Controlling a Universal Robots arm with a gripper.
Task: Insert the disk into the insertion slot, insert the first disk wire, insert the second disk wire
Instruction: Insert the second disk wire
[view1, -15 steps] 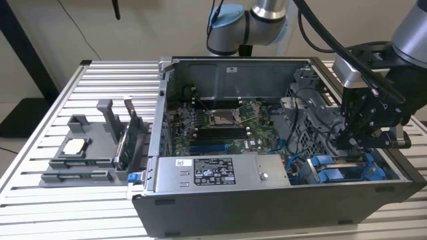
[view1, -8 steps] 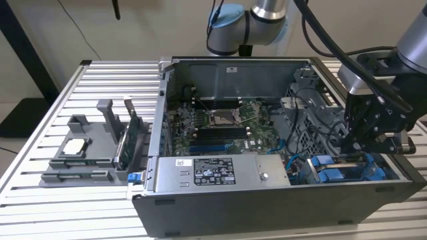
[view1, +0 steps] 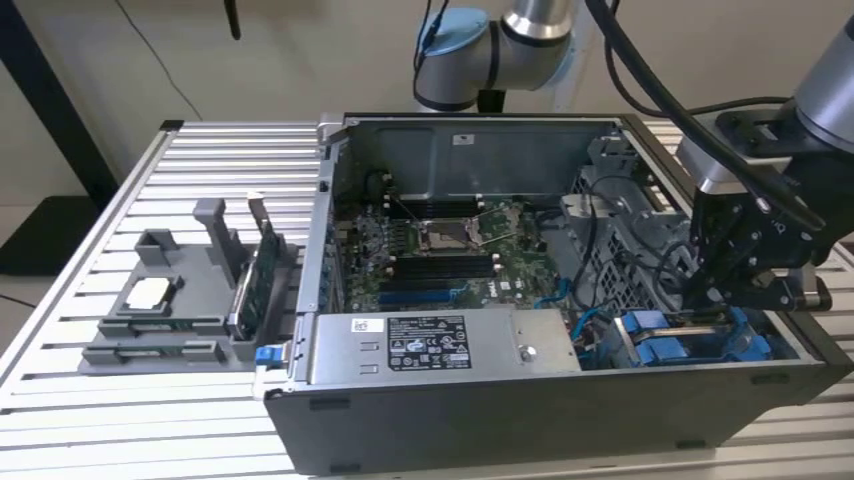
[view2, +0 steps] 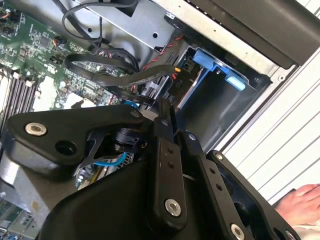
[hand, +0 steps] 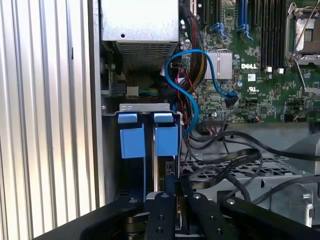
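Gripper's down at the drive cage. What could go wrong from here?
1. Loose black cables loop right beside the gripper; it may snag or drag one.
2. The blue cable hangs next to the blue carriers and might get pinched.
3. A hand rests on the table close to the case; any swing outward could hit it.

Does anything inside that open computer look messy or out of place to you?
Mostly the loose black cables draped in loops over the perforated metal cage beside the blue-framed disk, and a blue cable arching freely above the board. In the second wrist view a person's hand rests beside the case. Nothing looks damaged.
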